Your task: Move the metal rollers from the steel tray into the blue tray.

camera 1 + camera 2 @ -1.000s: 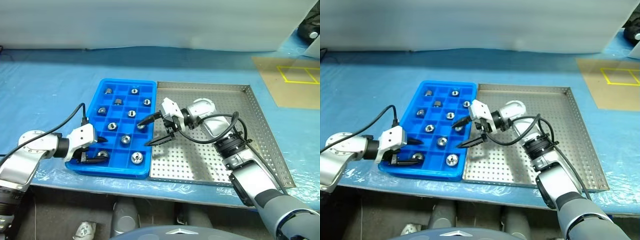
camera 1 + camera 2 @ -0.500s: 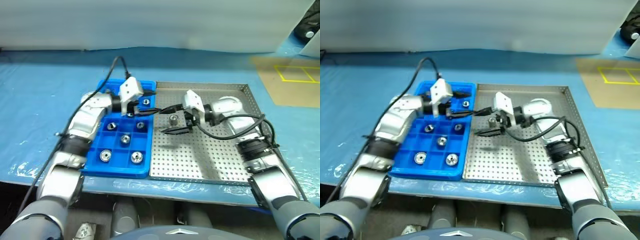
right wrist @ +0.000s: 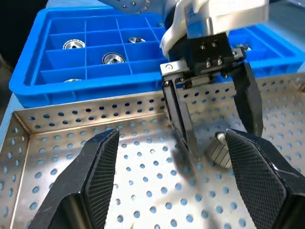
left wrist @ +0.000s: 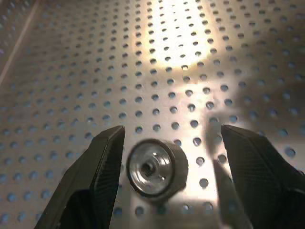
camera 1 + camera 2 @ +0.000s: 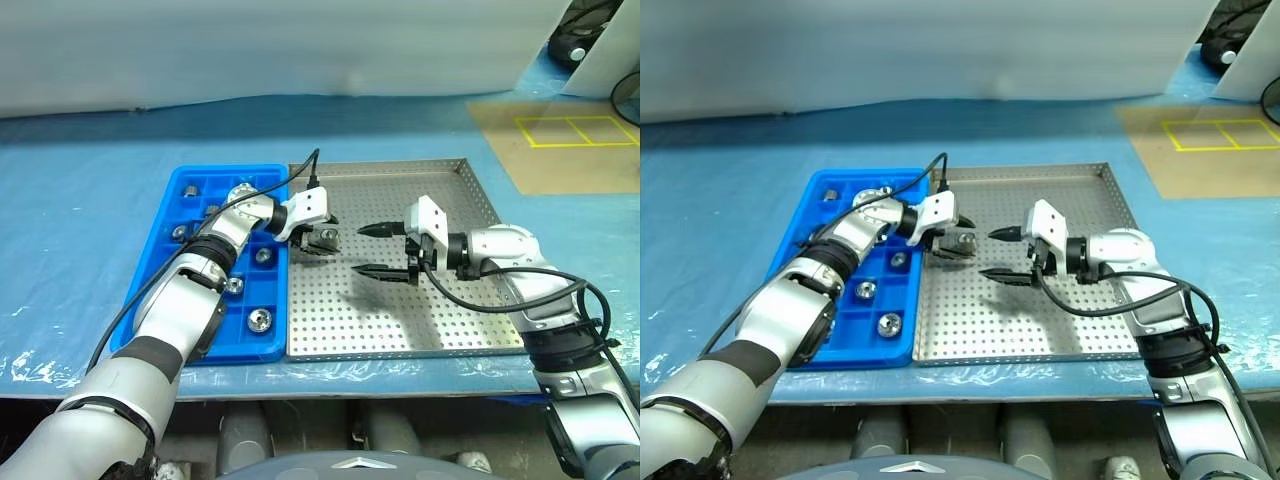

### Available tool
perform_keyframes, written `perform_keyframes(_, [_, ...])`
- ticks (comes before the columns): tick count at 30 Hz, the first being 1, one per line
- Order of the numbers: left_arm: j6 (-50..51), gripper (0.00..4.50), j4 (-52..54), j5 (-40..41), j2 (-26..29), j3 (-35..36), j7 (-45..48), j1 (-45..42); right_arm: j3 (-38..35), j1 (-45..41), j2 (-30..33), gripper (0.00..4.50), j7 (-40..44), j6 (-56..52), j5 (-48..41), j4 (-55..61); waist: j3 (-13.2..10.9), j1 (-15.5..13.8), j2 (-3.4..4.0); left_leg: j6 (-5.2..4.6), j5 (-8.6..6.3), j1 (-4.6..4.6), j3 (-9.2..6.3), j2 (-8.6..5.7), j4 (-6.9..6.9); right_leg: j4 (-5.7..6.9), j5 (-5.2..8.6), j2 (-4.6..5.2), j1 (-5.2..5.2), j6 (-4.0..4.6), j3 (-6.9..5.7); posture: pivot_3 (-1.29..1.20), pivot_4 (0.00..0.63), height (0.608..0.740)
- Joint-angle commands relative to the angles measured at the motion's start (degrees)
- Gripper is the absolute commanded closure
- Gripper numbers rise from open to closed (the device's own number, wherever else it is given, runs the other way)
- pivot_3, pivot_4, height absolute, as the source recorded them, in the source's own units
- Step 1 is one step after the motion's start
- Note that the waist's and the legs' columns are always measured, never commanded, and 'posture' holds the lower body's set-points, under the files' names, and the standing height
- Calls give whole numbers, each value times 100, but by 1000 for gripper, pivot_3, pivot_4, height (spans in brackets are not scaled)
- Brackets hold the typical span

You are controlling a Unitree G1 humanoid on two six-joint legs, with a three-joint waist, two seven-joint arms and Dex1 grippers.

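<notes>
One metal roller (image 4: pixel 153 168) stands on its end on the steel tray (image 5: pixel 440 320), close to that tray's left rim. My left gripper (image 5: pixel 322 241) reaches across from the blue tray (image 5: pixel 215 172) and stands open, one finger on each side of this roller (image 3: pixel 220 150); the roller sits nearer one finger, with a gap on the other side. A short way to the right, my right gripper (image 5: pixel 364 250) hovers over the perforated floor, open and holding nothing, pointing toward the left gripper. Several rollers (image 5: pixel 259 320) rest in the blue tray's compartments.
The two trays sit side by side on a blue plastic sheet (image 5: pixel 80 200). A white wall runs along the back. A brown floor patch with yellow tape (image 5: pixel 560 130) lies at the back right. The left arm's black cable (image 5: pixel 300 175) arcs over the blue tray.
My left arm swung from the blue tray's front corner over to the steel tray and now straddles the roller. My right gripper drew back to the right. The camera view also shifted.
</notes>
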State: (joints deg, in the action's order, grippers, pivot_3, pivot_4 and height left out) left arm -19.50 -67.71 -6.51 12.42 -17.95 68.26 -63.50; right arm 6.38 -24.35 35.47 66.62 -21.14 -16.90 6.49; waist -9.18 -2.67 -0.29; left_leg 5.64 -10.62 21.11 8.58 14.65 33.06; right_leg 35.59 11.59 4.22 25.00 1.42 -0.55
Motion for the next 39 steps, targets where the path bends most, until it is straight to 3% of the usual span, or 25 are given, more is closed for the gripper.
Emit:
perform_keyframes(1, [-115,1099,-266,-394,106,-126,-125,-285,-266,129,100,844,-209,-130,-210,486,0,34,0,0,0,-7,0,-6,1,-2,-2,2,-6,-4,5,-291,150,740])
perform_keyframes(11, [55,1099,-655,-1071,-108,-249,-973,-393,-328,476,257,844,-474,-221,-316,768,0,86,-1,-6,-3,-42,4,-17,-1,-11,-7,1,-32,-10,24,-322,150,740])
perform_keyframes(30, [267,1099,-756,-1410,-195,-358,-884,-437,-260,649,265,844,-751,-173,-327,879,-1,191,-1,-62,-37,-54,12,-21,-9,-72,-11,3,-66,-15,26,-333,150,740])
perform_keyframes(34, [303,2244,-751,-1405,-182,-307,-992,-465,-246,629,259,844,-756,-144,-324,846,-1,190,-1,-63,-38,-56,13,-21,-10,-73,-11,4,-66,-15,26,-327,150,740])
perform_keyframes(36, [239,2244,-744,-1400,-146,-297,-883,-451,-240,612,255,844,-753,-132,-321,823,-1,189,-1,-64,-38,-56,13,-22,-10,-74,-11,5,-66,-15,26,-324,150,740])
perform_keyframes(39, [246,2584,-739,-1421,-104,-291,-991,-447,-230,585,247,844,-748,-105,-313,789,-1,190,-1,-65,-39,-56,15,-22,-16,-80,-11,5,-66,-16,26,-320,150,740])
